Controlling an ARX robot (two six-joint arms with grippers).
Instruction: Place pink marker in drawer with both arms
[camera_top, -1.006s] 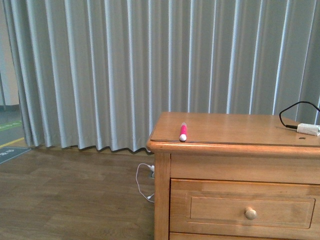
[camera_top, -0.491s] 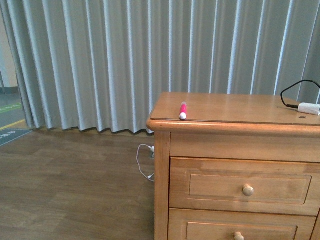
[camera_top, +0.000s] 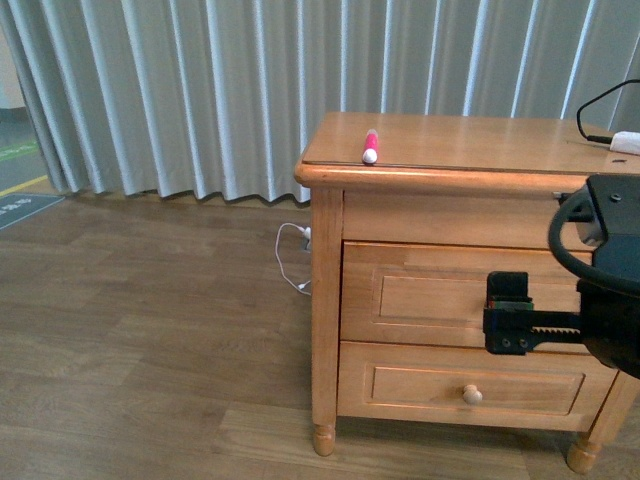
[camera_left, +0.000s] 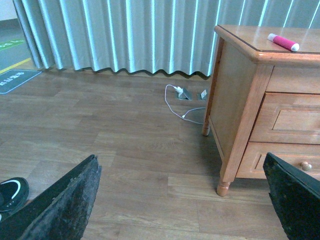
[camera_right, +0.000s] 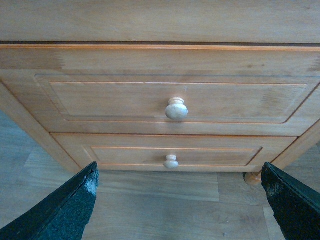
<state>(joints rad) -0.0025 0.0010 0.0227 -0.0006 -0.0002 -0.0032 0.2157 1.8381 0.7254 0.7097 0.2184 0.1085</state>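
pink marker (camera_top: 370, 146): lies on the cabinet (camera_top: 326, 300) top near its front edge, untouched.
drawer (camera_right: 115, 100): fully closed, knob (camera_right: 176, 109) free.
right gripper (camera_right: 177, 205): jaws spread wide, empty, facing the knob, apart from it.
left gripper (camera_left: 177, 200): jaws spread, empty, well apart from the cabinet.
progress: nothing done yet; opening, grasping and placing all remain.
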